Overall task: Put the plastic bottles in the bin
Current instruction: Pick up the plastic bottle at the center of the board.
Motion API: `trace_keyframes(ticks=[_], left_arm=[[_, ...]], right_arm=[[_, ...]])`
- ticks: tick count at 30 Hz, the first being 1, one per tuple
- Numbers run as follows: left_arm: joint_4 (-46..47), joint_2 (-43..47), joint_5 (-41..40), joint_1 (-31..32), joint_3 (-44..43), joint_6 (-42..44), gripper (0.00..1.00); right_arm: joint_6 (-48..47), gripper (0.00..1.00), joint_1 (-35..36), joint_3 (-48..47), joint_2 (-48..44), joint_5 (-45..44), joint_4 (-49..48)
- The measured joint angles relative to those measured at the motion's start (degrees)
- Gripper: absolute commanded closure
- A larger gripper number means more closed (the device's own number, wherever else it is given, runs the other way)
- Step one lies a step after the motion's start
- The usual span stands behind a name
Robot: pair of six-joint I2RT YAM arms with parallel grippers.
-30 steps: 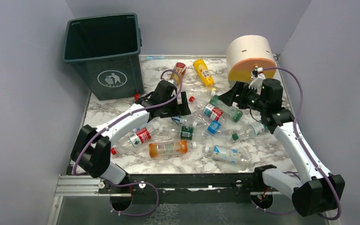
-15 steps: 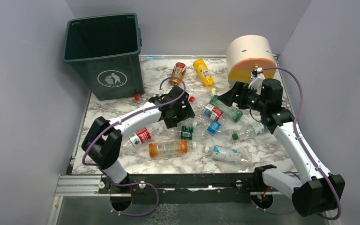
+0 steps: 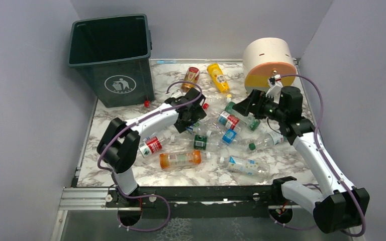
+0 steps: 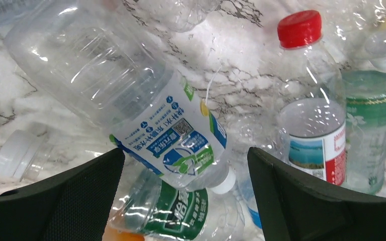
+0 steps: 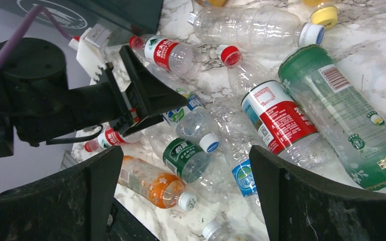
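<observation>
Several plastic bottles lie scattered on the marble table (image 3: 291,160). Among them are a red-label one (image 3: 231,120), a green one (image 3: 244,115), an orange one (image 3: 181,159), a yellow one (image 3: 217,76) and an amber one (image 3: 191,76). The dark green bin (image 3: 111,57) stands upright at the back left. My left gripper (image 3: 195,120) hangs open over the middle cluster. A clear bottle with a blue-green label (image 4: 168,130) lies between its fingers, not gripped. My right gripper (image 3: 249,105) is open above the red-label bottle (image 5: 279,113) and green bottle (image 5: 342,115), holding nothing.
A big cream cylinder (image 3: 269,63) with a yellow-pink face lies at the back right, just behind my right wrist. A red-capped bottle lies by the bin's foot. Grey walls close in both sides, and a metal rail (image 3: 80,198) runs along the near edge.
My left arm has shifted slightly right, still over the middle bottles, staying open. The right gripper has barely shifted.
</observation>
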State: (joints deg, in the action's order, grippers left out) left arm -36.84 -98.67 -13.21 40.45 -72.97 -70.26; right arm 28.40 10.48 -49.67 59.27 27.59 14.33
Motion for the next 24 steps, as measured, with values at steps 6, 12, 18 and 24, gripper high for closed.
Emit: trace_keyframes(ticks=[6, 12, 18, 24], left_arm=[[-0.8, -4.6, -0.5, -0.8, -2.3, -0.4, 0.01], [-1.9, -5.4, -0.7, -1.1, -2.3, -0.7, 0.04], [-1.1, -5.3, -0.8, -1.1, -1.4, -1.4, 0.18], [-0.8, -4.7, -1.0, -1.1, -0.1, -2.0, 0.28]], right_arm=[[0.5, 0.00, 0.0, 0.6, -1.0, 0.5, -0.3], [0.8, 0.00, 0.0, 1.3, -1.4, 0.6, -0.9], [1.4, 0.00, 0.0, 2.2, -1.4, 0.8, -1.3], [1.6, 0.00, 0.0, 3.2, -1.4, 1.2, -1.5]])
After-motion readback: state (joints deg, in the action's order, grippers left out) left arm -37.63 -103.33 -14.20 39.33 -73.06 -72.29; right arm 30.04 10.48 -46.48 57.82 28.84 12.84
